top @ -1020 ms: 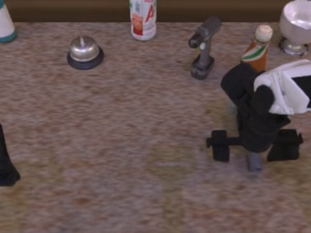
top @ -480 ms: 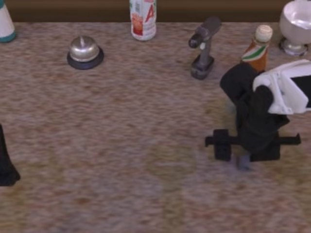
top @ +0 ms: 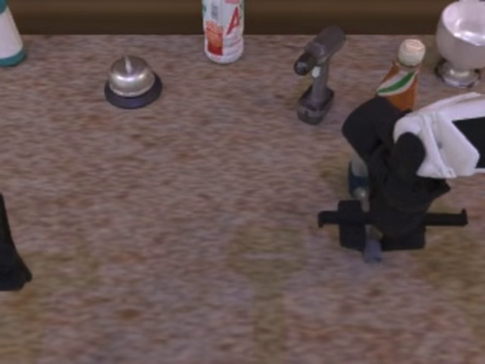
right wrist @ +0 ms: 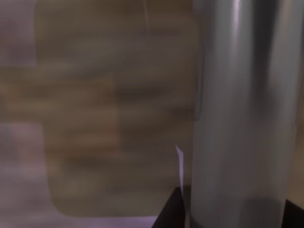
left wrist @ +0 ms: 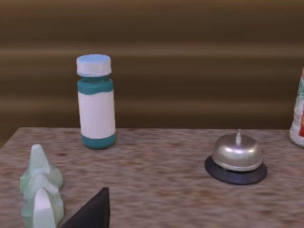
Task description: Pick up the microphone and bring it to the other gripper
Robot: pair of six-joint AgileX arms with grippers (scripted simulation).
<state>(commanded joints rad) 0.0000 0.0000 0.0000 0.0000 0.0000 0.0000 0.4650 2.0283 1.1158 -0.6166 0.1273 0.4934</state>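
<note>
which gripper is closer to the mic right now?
Right. The right gripper is closed around the microphone handle at the table's right side. The left gripper sits parked at the far left edge, nowhere near it.

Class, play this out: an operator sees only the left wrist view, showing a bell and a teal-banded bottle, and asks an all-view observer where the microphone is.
Operator: Where is the microphone?
Observer: At the table's right side, the microphone is in the right claw.
Operator: Is it gripped?
Observer: The right wrist view shows its grey handle close up, against a claw finger.
Operator: And my arm?
Observer: The left claw sits at the table's left edge, far from it.
</note>
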